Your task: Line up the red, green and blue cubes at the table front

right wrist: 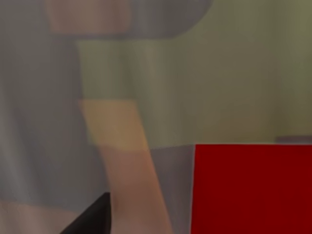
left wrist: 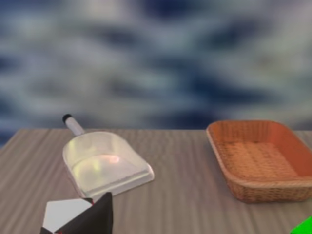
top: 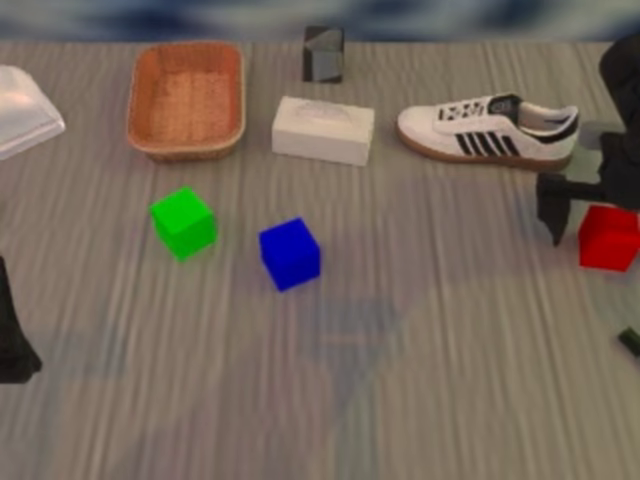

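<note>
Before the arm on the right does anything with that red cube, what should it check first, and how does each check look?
1. Red cube flat on the table: ok.
2. Right gripper close beside the red cube: ok.
3. Fingers around the cube: cannot tell.
4. Green cube and blue cube clear of the path: ok, both sit apart at left.
5. Left gripper out of the way at the left edge: ok.

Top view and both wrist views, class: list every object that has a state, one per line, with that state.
red cube: on the table at the right edge, right gripper close beside it, not lifted.
green cube: on the table, free.
blue cube: on the table, free, apart from green.
basket: upright, empty.
sneaker: upright on its sole.
scoop: lying flat, empty.
left gripper: parked at the left edge.
</note>
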Robot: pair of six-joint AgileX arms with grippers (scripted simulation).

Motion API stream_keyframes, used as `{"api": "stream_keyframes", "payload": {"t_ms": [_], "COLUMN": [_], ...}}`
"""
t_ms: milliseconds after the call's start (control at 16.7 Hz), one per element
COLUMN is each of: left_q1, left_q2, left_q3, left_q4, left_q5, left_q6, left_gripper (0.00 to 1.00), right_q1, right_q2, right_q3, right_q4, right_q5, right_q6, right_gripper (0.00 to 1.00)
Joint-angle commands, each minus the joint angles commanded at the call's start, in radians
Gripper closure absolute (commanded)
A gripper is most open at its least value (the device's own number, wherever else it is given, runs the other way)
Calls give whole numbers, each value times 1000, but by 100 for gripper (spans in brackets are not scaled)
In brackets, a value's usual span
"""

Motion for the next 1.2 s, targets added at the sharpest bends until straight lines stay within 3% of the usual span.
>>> {"api": "stream_keyframes", "payload": {"t_ms": [180,960,1200], "left_q1": [0,0,0], "left_q2": [0,0,0], "left_q3": [0,0,0], "left_q4": [0,0,0], "left_q5": [0,0,0], "left_q6": [0,0,0], "left_gripper": [0,0,0], "right_q1": [0,0,0], "right_q2": [0,0,0], "right_q3": [0,0,0], "right_q4": [0,0,0], "right_q5": [0,0,0], "right_q6": [0,0,0], "right_gripper": [0,98,100]}}
